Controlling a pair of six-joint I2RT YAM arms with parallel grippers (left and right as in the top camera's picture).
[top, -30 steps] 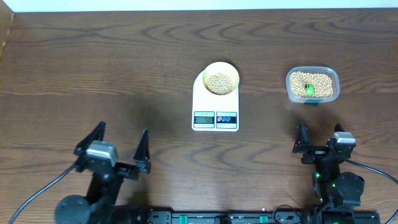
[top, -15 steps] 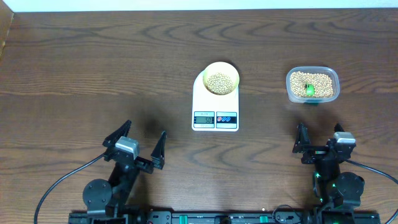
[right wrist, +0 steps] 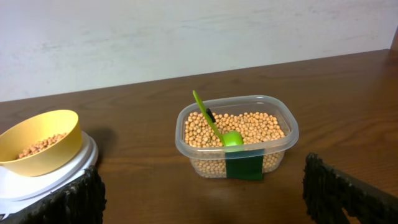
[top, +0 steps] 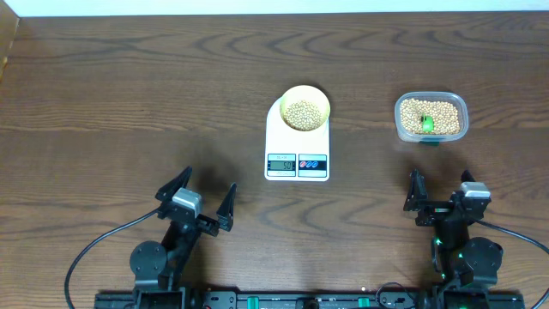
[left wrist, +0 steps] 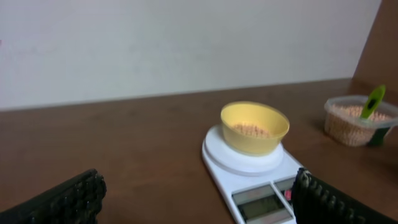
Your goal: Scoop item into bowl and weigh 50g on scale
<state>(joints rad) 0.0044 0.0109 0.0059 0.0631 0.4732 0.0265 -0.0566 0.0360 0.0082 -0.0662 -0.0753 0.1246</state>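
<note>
The pale-yellow bowl (top: 304, 111) (left wrist: 254, 127) (right wrist: 38, 142) sits on the round platform of the white scale (top: 298, 160) (left wrist: 252, 186), with tan beans (top: 304, 114) inside. More beans (top: 431, 118) (right wrist: 239, 127) fill a clear tub (top: 431, 135) (right wrist: 237, 160), where a green scoop (top: 426, 123) (right wrist: 217, 125) rests. My left gripper (top: 202, 202) (left wrist: 199, 202) stands open and empty near the front edge, left of the scale. Open and empty too, my right gripper (top: 440, 192) (right wrist: 205, 199) hangs in front of the tub.
The brown wooden table (top: 129, 103) runs back to a white wall (left wrist: 186, 43). The arm bases and cables line the front edge.
My left arm has swung right and come down lower, its gripper still open. The right arm, bowl, scale and tub have not moved.
</note>
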